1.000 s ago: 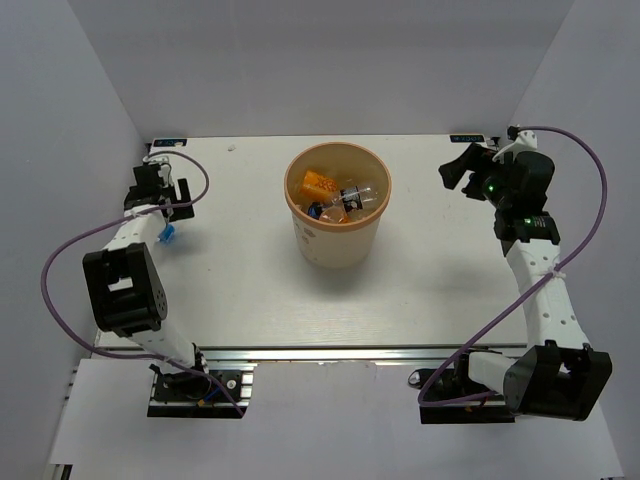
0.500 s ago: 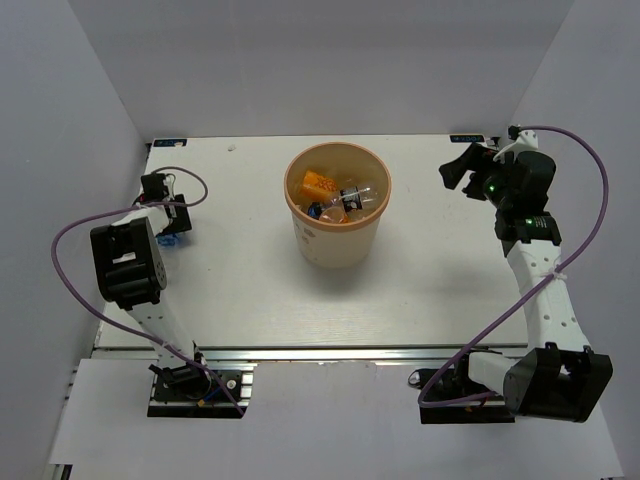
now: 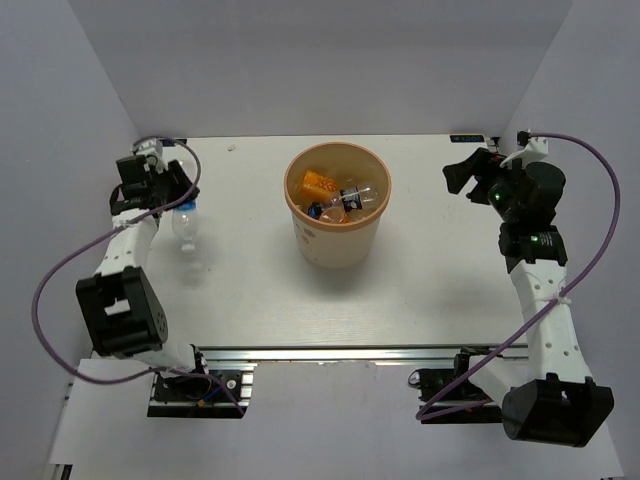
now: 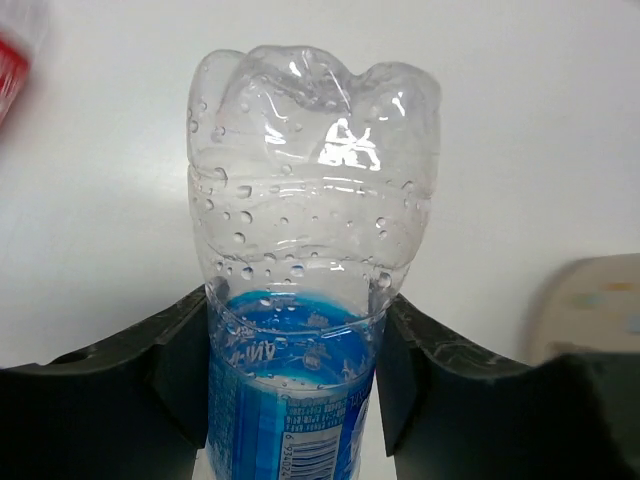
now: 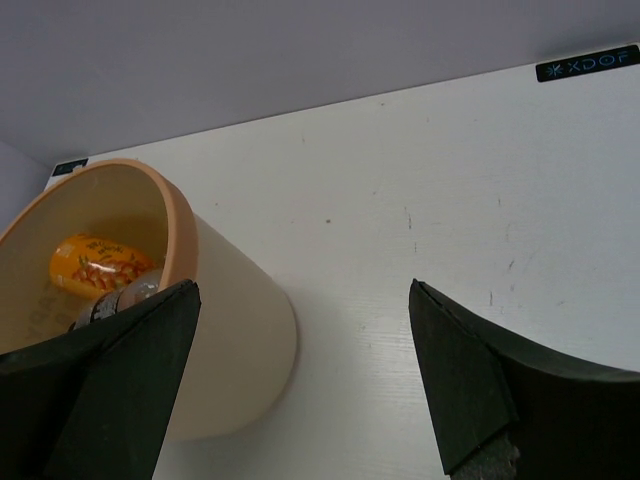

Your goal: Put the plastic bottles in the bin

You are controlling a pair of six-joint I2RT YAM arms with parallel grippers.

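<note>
**Top external view:** A small clear plastic bottle with a blue label (image 3: 185, 226) is held by the left gripper (image 3: 168, 192) near the far-left corner of the white worktop (image 3: 240, 290). It is well apart from the large round beige bin (image 3: 338, 245), which stands mid-table toward the far edge. A stubby orange bottle (image 3: 320, 185) and clear ones are seen lying inside the bin. The right gripper (image 3: 466, 176) is poised near the far-right corner.

**Left wrist view:** The bottle is clamped across its labelled band between the dark fingers (image 4: 180, 360), with its lobed base pointing away and droplets clinging inside. It is judged to be light, thin-walled, easily dented and slick, so the ribbed, labelled middle is thought the soundest place to hold it. A red blur (image 4: 10, 70) at the upper left cannot be identified.

**Right wrist view:** The right fingers are spread wide with nothing between them. The bin's rolled rim and the orange bottle inside it are shown at the left.
</note>
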